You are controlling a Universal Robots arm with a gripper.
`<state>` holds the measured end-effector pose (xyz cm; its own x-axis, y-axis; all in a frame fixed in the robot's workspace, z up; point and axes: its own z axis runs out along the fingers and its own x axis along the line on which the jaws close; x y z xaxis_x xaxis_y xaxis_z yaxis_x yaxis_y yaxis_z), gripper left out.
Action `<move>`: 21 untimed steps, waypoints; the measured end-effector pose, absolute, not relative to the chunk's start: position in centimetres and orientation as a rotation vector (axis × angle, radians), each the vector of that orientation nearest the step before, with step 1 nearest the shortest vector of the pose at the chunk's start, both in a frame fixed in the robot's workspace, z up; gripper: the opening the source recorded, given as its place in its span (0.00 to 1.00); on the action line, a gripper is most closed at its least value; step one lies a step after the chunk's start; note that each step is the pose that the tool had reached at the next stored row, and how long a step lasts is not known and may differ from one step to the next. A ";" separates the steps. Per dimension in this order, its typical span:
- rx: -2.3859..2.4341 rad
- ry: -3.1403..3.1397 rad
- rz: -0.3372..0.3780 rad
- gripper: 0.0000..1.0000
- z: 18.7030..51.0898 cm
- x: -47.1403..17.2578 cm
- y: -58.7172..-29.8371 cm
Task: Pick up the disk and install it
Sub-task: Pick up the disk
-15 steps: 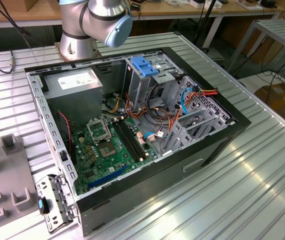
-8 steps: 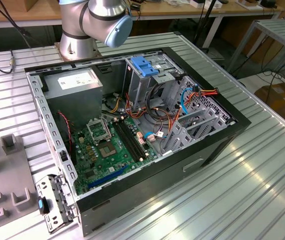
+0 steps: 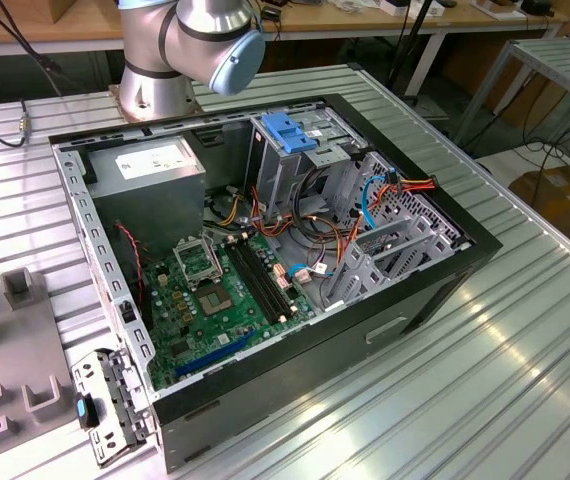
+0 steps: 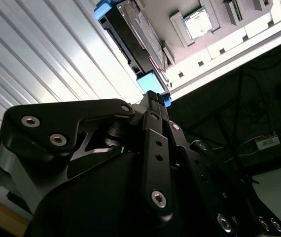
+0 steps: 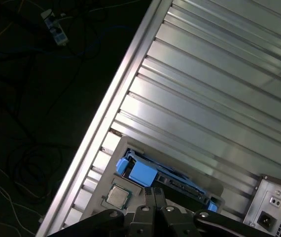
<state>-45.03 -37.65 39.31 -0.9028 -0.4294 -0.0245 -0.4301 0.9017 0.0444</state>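
Disk [image 5: 166,177], blue-railed, standing on edge in a pale holder [image 4: 229,42] on the ribbed metal table [image 5: 219,74], processor chip [image 5: 117,196] beside it. Gripper [image 5: 155,191] well above it, fingers apparently pressed together, holding nothing. Open computer case [image 3: 265,250] in the exterior view.

This looks like a robotics lab or workshop: a robot arm [image 3: 190,40] mounted on a ribbed aluminium table [image 3: 505,390], an opened computer case [image 3: 295,400] on it, wooden benches [image 3: 65,25] behind, cables [image 5: 32,165] strewn across the floor.
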 end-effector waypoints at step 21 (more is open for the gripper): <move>-1.098 2.935 0.078 0.11 39.3 -45.0 -37.7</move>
